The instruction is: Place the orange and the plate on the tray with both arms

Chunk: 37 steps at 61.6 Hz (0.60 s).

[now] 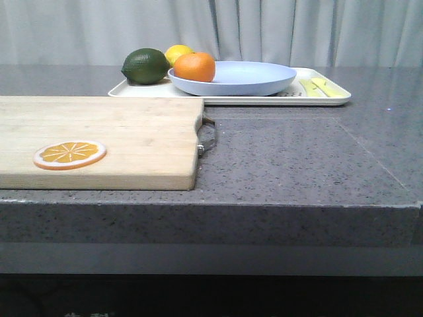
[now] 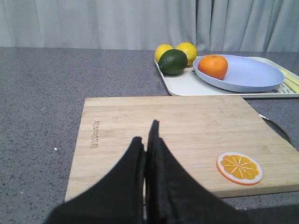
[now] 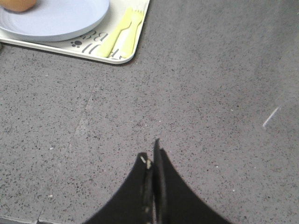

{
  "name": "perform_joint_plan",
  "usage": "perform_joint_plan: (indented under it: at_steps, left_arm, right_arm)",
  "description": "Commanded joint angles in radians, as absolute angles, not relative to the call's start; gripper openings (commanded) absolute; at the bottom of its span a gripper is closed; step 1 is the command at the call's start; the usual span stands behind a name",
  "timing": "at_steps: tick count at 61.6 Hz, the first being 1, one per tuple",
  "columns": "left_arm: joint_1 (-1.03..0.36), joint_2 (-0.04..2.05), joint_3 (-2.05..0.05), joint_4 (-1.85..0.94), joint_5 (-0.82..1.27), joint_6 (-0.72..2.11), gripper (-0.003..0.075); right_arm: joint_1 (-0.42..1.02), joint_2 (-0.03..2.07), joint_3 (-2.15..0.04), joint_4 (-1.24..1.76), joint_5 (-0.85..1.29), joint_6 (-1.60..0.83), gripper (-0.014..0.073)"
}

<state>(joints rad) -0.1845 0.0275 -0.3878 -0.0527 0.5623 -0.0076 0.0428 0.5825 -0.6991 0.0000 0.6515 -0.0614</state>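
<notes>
The orange (image 1: 195, 67) sits on the left part of the pale blue plate (image 1: 251, 80), and the plate rests on the cream tray (image 1: 330, 98) at the back of the counter. The orange (image 2: 213, 66), the plate (image 2: 247, 74) and the tray (image 2: 187, 86) also show in the left wrist view. My left gripper (image 2: 145, 135) is shut and empty above the wooden cutting board (image 2: 187, 126). My right gripper (image 3: 152, 154) is shut and empty over bare grey counter, away from the tray corner (image 3: 122, 57) and plate (image 3: 56, 21). Neither gripper shows in the front view.
A dark green lime (image 1: 145, 66) and a yellow lemon (image 1: 177, 52) lie on the tray's left end; a second lemon (image 2: 187, 50) shows in the left wrist view. A yellow fork (image 3: 119, 30) lies on its right end. An orange slice disc (image 1: 69, 154) lies on the cutting board (image 1: 99, 139).
</notes>
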Motion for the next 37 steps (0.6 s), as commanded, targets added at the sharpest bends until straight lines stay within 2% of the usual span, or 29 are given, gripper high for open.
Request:
perform_joint_plan:
  at_steps: [1, 14, 37]
  left_arm:
    - [-0.183, 0.039, -0.414, -0.062, 0.485, -0.017, -0.0018]
    - [-0.183, 0.039, -0.414, -0.062, 0.485, -0.017, -0.0018]
    - [-0.183, 0.039, -0.414, -0.062, 0.485, -0.017, -0.0018]
  right_arm:
    - [0.043, 0.46, -0.625, -0.016, 0.488, -0.073, -0.0112]
    - [0.043, 0.217, -0.457, -0.017, 0.323, -0.079, -0.0112]
    - [0.043, 0.196, -0.448, -0.017, 0.316, -0.079, -0.0112]
